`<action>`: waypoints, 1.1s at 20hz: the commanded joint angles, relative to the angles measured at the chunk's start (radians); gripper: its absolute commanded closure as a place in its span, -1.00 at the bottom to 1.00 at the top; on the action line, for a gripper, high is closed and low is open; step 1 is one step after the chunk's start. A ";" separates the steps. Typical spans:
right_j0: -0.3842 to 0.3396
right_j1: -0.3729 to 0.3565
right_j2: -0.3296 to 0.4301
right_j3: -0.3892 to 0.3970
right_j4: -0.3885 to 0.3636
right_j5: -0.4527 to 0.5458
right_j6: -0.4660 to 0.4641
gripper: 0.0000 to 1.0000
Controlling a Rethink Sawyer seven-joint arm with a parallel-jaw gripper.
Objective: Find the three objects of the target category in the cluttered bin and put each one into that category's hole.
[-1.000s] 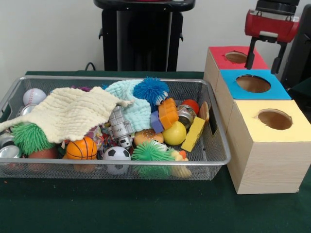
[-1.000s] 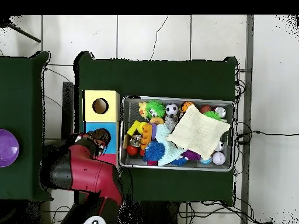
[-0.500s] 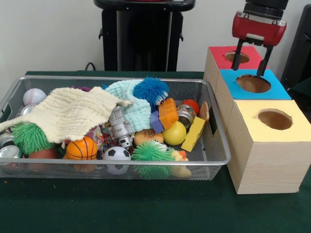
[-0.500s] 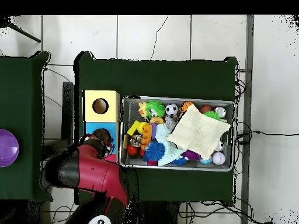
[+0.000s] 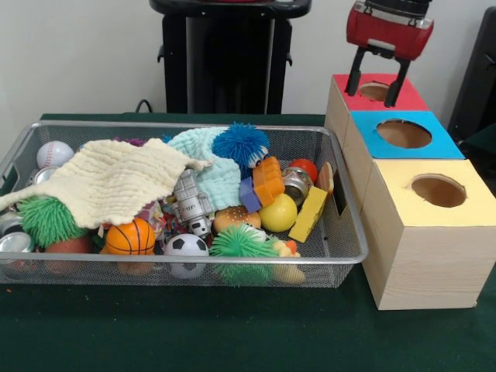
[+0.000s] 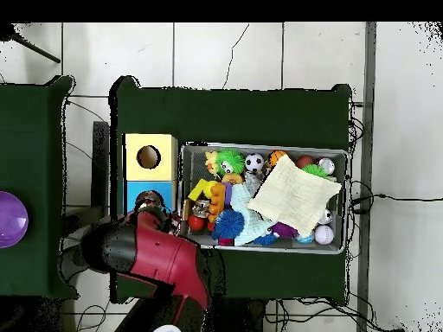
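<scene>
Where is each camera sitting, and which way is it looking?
Front view: sits low across the table, looking at the mesh bin and three boxes; only the open red claw shows, above the red box.
Overhead view: sits above, looking straight down; the red arm comes from the bottom.
Both show the bin, the cream cloth and the yellow box.

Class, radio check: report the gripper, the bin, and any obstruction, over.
Gripper open, empty, above red box. Wire bin full; cream cloth covers part of the toys. Three box holes unobstructed.

Purple ball on side table
</scene>
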 commanded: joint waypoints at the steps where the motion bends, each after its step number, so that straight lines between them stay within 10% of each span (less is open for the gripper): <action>1: -0.088 -0.003 0.025 -0.070 -0.069 0.106 0.083 -1.00; 22: -0.326 0.084 0.173 -0.129 -0.272 -0.063 -0.001 -1.00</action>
